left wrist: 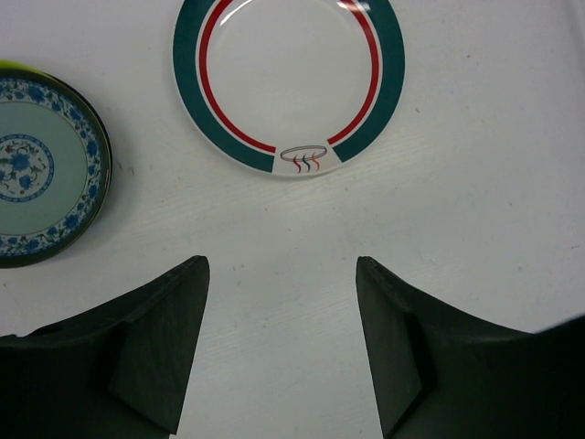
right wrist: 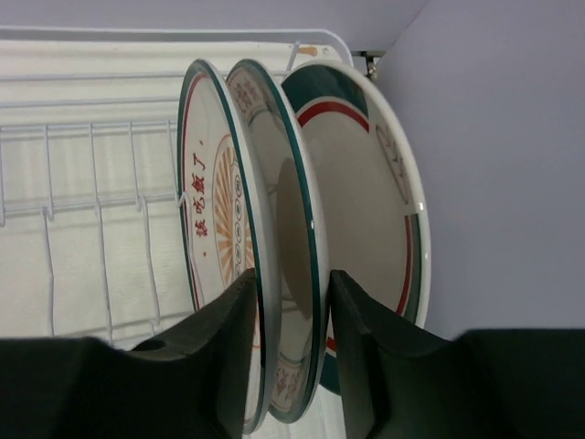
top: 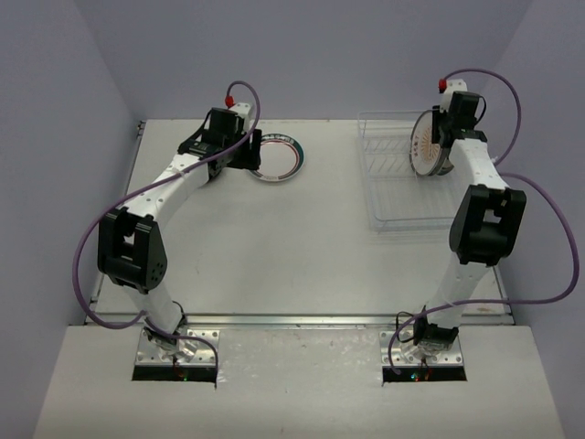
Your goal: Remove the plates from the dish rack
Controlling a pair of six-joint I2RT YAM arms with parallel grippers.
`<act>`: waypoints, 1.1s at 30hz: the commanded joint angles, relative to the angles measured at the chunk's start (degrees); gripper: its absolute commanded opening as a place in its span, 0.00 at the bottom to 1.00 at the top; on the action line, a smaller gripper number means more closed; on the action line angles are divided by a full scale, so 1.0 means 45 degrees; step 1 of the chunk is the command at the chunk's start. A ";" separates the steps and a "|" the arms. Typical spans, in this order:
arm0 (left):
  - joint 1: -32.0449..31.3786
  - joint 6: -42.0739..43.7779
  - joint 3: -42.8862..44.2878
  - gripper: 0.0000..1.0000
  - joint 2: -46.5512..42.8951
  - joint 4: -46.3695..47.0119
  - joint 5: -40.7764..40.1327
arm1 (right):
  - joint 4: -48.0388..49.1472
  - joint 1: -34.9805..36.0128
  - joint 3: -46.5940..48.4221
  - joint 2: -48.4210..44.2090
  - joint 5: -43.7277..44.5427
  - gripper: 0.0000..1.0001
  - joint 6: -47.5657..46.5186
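Three plates stand on edge at the far end of the dish rack [top: 402, 219]: a sunburst plate [right wrist: 215, 210], a green-rimmed middle plate [right wrist: 294, 174] and a plate with a red and green rim [right wrist: 366, 201]. My right gripper [right wrist: 290, 283] straddles the sunburst and middle plates together, one finger against each outer face. From above the right gripper [top: 445, 137] sits on those plates [top: 425, 146]. My left gripper [left wrist: 281, 265] hangs open and empty over the table. Just beyond it lie a green-and-red striped plate [left wrist: 288, 82] and a blue-patterned plate [left wrist: 46, 169].
The rack's wire slots [right wrist: 91, 197] left of the standing plates hold nothing. The striped plate [top: 279, 160] lies at the back middle of the table, beside the left arm. The right wall stands close beside the rack.
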 commanded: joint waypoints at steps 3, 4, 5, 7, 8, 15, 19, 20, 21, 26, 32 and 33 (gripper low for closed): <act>0.0071 0.0114 -0.0093 0.63 -0.0579 0.0564 -0.0095 | 0.0538 0.0077 0.0041 -0.0633 0.0143 0.68 -0.0043; 0.0071 0.0091 -0.0082 0.63 -0.0556 0.0576 -0.0061 | 0.0549 0.0088 0.0029 -0.0795 0.0166 0.77 -0.0089; 0.0071 0.0067 -0.0070 0.63 -0.0544 0.0576 -0.0037 | 0.0538 0.0088 0.0052 -0.0986 0.0354 0.86 -0.0125; 0.0054 0.0051 -0.0062 0.63 -0.0536 0.0594 -0.0004 | 0.0495 0.0088 0.0120 -0.1200 0.0549 0.93 -0.0219; 0.0060 0.0043 -0.0062 0.63 -0.0536 0.0596 0.0015 | 0.0508 0.0088 0.0109 -0.1367 0.0557 0.93 -0.0251; 0.0067 0.0032 -0.0097 0.63 -0.0556 0.0611 0.0057 | 0.0356 0.0139 0.0066 -0.2269 -0.0661 0.81 -0.0309; 0.0057 0.0032 -0.0111 0.63 -0.0589 0.0596 0.0091 | -0.0282 0.0205 0.0769 -0.1747 -0.0893 0.69 -0.0339; 0.0059 0.0032 -0.0127 0.63 -0.0601 0.0602 0.0096 | -0.0389 0.0206 0.0933 -0.1586 -0.0861 0.68 -0.0357; 0.0071 0.0032 -0.0140 0.63 -0.0614 0.0615 0.0096 | -0.0501 0.0206 0.1060 -0.1411 -0.0811 0.67 -0.0382; 0.0071 0.0064 -0.0179 0.63 -0.0594 0.0596 0.0103 | -0.0603 0.0206 0.1383 -0.0572 -0.0771 0.58 -0.0441; 0.0071 0.0015 -0.0124 0.64 -0.0382 0.0579 0.0174 | -0.0993 0.0206 0.2093 0.0588 -0.0776 0.52 -0.0573; 0.0088 0.0029 -0.0121 0.64 -0.0363 0.0576 0.0174 | -0.0993 0.0206 0.2149 0.0726 -0.0704 0.51 -0.0629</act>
